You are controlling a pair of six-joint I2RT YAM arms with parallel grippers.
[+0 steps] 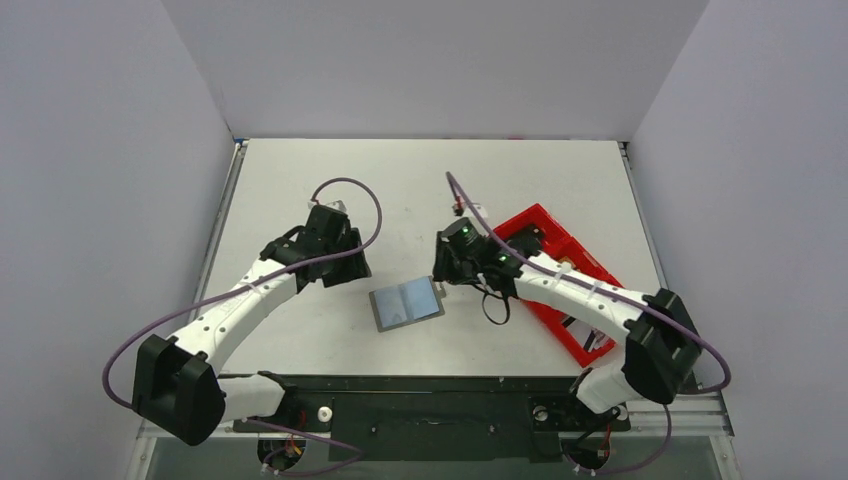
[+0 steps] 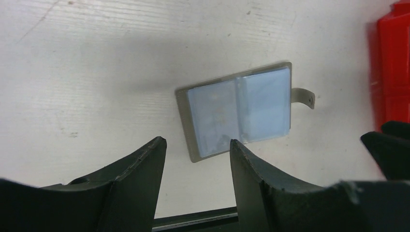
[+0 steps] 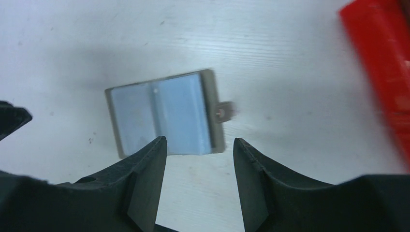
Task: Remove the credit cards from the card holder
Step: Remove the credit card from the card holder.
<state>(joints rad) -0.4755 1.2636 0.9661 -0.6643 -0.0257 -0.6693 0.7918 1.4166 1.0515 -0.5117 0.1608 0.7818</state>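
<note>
The card holder point(image 1: 407, 304) lies open flat on the table between the two arms, blue-grey pockets up, its small tab point(image 2: 304, 96) sticking out on the side toward the right arm. No credit cards show apart from it; they are hidden. My left gripper point(image 1: 350, 266) hovers just left of and behind the card holder point(image 2: 239, 111), jaws open and empty. My right gripper point(image 1: 447, 272) hovers at the holder's right edge near the tab point(image 3: 226, 110), also open with nothing between its fingers. In both wrist views the holder point(image 3: 164, 113) lies just beyond the fingertips.
A long red plastic tray point(image 1: 540, 215) lies to the right of the holder, under the right arm; its edge shows in the wrist views point(image 2: 394, 63) point(image 3: 382, 58). White walls enclose the table on three sides. A black rail runs along the near edge.
</note>
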